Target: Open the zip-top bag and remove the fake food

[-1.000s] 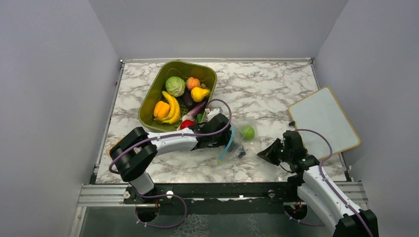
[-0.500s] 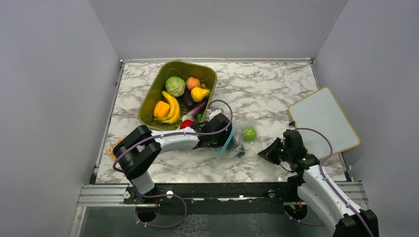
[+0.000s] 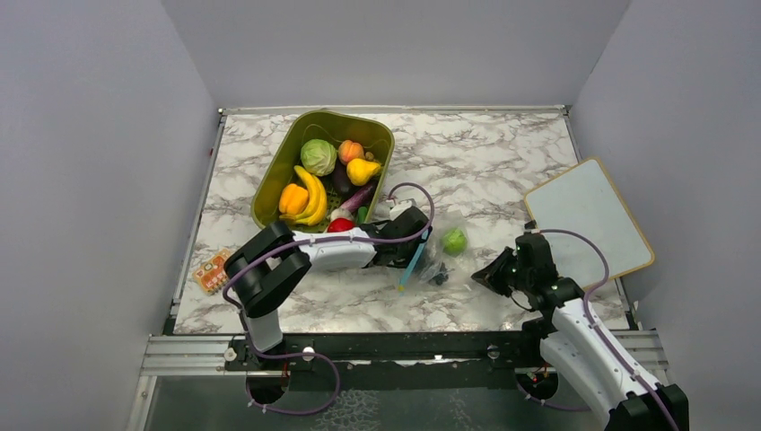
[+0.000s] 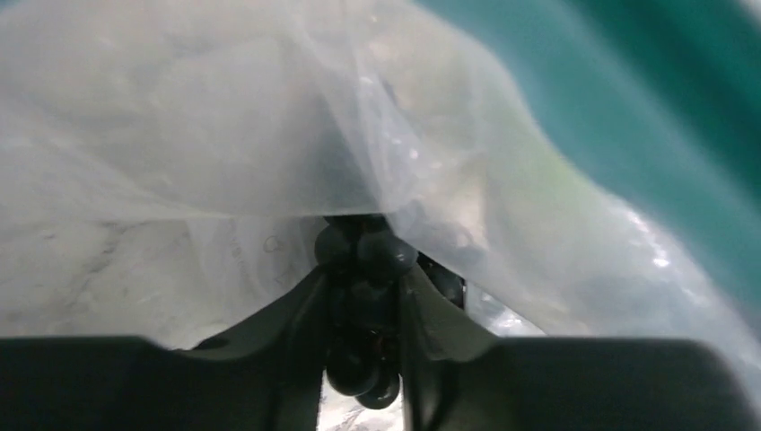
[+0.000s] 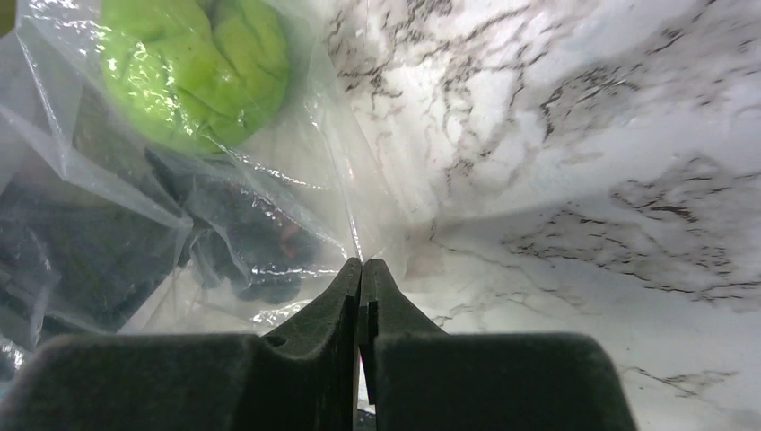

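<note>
Left arm [image 3: 332, 251] outstretched – left tool [image 4: 362, 280] clamps fake food [image 4: 366, 253] inside zip-top bag [image 3: 429, 244].

Clear crinkly zip-top bag [image 3: 438, 259] crumpled on bench [image 3: 502, 171], teal zipper strip [image 3: 412, 263] at left; inside, light green round fake food [image 3: 454, 241], dark grape-like cluster [image 4: 363, 260].

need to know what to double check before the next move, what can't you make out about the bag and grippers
- Bag mouth, open or shut: in the top view the left gripper covers it; the left wrist view is blurred.
- Dark cluster in the left gripper: inside the bag or pinched through film? Wrinkled plastic in the left wrist view hides this.
- Right gripper: shut, but film caught between the tips is too fine to see.
</note>
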